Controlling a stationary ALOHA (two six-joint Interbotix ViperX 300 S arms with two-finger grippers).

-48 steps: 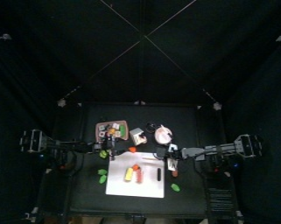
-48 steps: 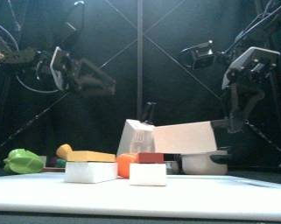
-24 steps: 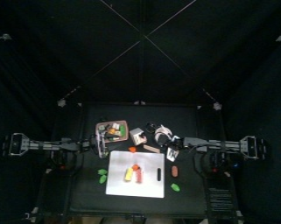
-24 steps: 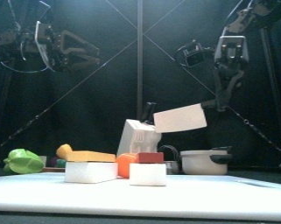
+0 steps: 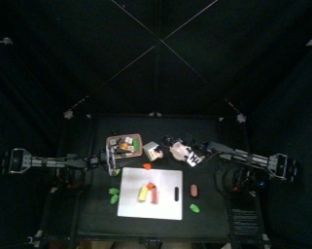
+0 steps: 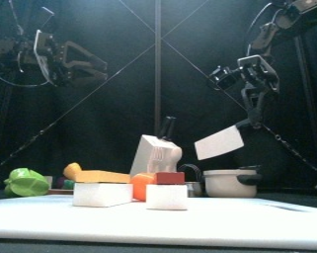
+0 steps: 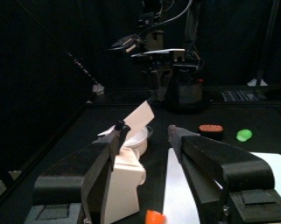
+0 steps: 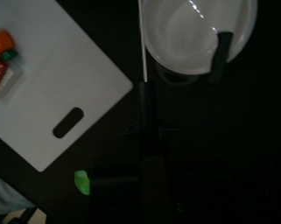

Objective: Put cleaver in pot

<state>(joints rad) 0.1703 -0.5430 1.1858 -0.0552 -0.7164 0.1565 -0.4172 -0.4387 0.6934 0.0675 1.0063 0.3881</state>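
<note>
Robot lab: black-curtained pen [image 5: 249,78], small black table [image 5: 93,131].

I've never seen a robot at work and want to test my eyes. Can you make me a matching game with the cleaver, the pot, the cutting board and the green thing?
Things:
1. cleaver
2. pot
3. cutting board
4. green thing

States:
A. low down, left of the board
B. flat and white, with food on it
C. tilted, up in the air
D. round and pale, standing on the table

Pairs: 1-C, 2-D, 3-B, 4-A
</note>
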